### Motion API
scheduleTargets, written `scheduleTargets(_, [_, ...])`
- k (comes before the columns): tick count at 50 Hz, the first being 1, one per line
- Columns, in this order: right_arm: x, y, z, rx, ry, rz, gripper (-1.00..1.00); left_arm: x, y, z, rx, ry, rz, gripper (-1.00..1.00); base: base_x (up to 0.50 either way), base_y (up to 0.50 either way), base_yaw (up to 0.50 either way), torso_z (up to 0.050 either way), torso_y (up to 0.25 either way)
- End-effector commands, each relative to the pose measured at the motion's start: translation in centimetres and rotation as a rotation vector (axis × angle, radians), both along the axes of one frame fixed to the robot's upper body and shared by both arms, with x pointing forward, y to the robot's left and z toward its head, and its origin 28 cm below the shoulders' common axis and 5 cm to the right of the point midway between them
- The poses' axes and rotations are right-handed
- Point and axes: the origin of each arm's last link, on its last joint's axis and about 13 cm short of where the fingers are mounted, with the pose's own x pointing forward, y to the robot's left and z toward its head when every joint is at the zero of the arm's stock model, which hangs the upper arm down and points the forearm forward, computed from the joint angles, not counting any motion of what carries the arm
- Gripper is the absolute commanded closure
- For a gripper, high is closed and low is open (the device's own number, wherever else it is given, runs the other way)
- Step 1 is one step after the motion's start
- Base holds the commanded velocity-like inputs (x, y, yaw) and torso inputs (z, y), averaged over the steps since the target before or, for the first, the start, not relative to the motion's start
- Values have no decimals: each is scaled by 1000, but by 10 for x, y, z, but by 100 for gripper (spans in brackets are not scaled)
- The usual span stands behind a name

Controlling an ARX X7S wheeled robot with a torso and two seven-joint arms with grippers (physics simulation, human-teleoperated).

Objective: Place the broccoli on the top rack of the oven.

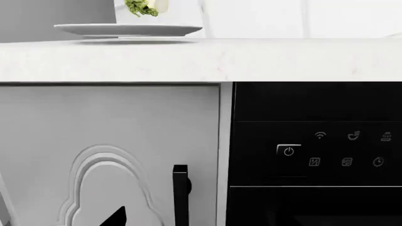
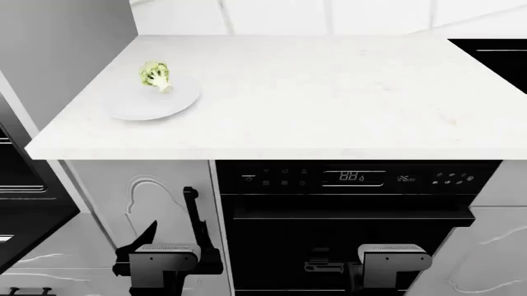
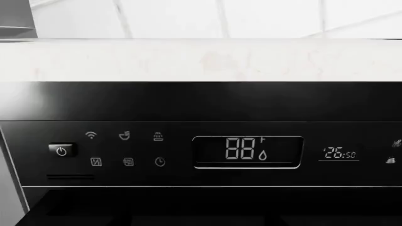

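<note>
Broccoli (image 2: 155, 75): not yet picked up; it is seen on the white plate (image 2: 152, 106) at the far left of the countertop (image 2: 329, 92), its crown pointing away from the robot.
Left gripper (image 2: 165, 262): held low in front of the cabinet door (image 2: 157, 203), below counter level, well apart from the floret; nothing is carried; whether the jaws are apart or together cannot be told.
Right gripper (image 2: 394, 259): held low before the black appliance (image 2: 354, 216) with the digital display (image 2: 352, 177); nothing is carried; jaw state cannot be told.
Progress: judged at the outset; grasp, carry and placement are all left to be done.
Oven (image 2: 21, 185): only a dark strip with bright bars is seen at the left edge of the head view; the top rack cannot be picked out.
Surroundings: a black handle (image 2: 197, 216) is mounted on the cabinet door.
Obstruction: the counter edge is in front of both arms and must be cleared before the plate is reached.
</note>
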Motion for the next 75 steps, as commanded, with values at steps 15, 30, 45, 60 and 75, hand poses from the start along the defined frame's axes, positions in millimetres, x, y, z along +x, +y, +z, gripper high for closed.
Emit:
scheduleTargets(15, [-1,0,-1,-14,7,-10,-100,1,0,0,4,6,7,-100,0,45,0,0,0])
scheduleTargets(30, [-1,0,-1,-12,7,-13,-100,2,0,-1,5,12,8,-100,0,499,0,0,0])
scheduleTargets(45, [-1,1,-1,-14,7,-14,-100,1,0,-1,11,13,10,-100,0,500,0,0,0])
scheduleTargets(60, [0,0,0,-9,1,-16,-100,1,0,0,-8,7,9,-100,0,55,0,13,0])
scheduleTargets(75, [0,0,-1,-6,3,-16,-100,1,0,0,-10,14,8,-100,0,0,0,50,2])
